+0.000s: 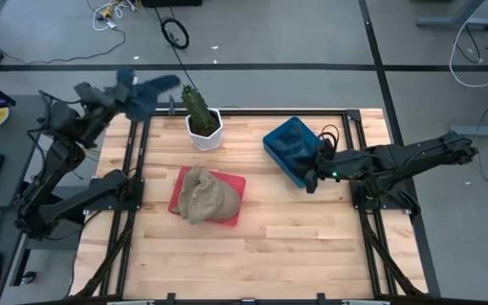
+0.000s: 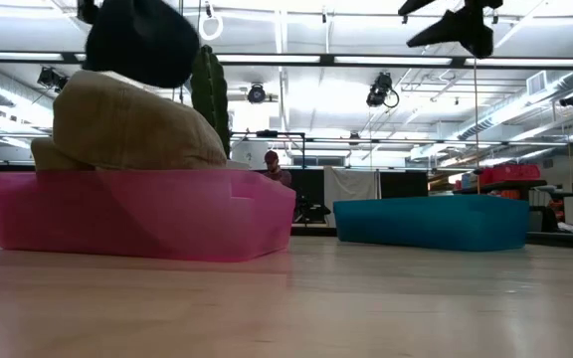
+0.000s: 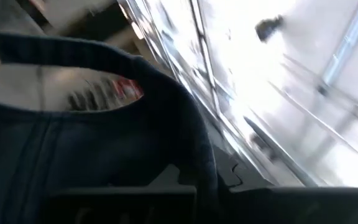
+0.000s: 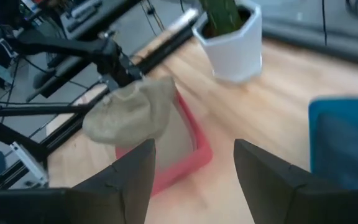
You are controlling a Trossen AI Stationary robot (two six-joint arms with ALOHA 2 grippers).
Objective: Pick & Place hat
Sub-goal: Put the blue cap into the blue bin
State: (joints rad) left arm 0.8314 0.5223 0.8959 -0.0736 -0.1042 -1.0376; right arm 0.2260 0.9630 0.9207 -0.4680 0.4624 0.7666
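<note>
Looking down from above, we see a dark blue hat point(image 1: 148, 91) hanging limp and crumpled from the left gripper point(image 1: 124, 85), which is closed on its fabric; the left wrist view is filled by that same navy cloth point(image 3: 92, 162). The left arm is folded back and raised beyond the table's far left corner, the hat off to the gripper's side toward the potted cactus point(image 1: 201, 114). We count three hats: the second, a tan hat point(image 1: 206, 196), sits in the red tray point(image 1: 234, 202), well apart from both grippers, and the third, a dark blue one, lies in the blue tray. The right gripper point(image 1: 312, 180) hovers with fingers spread apart and empty, just beside the one blue tray point(image 1: 288, 146).
</note>
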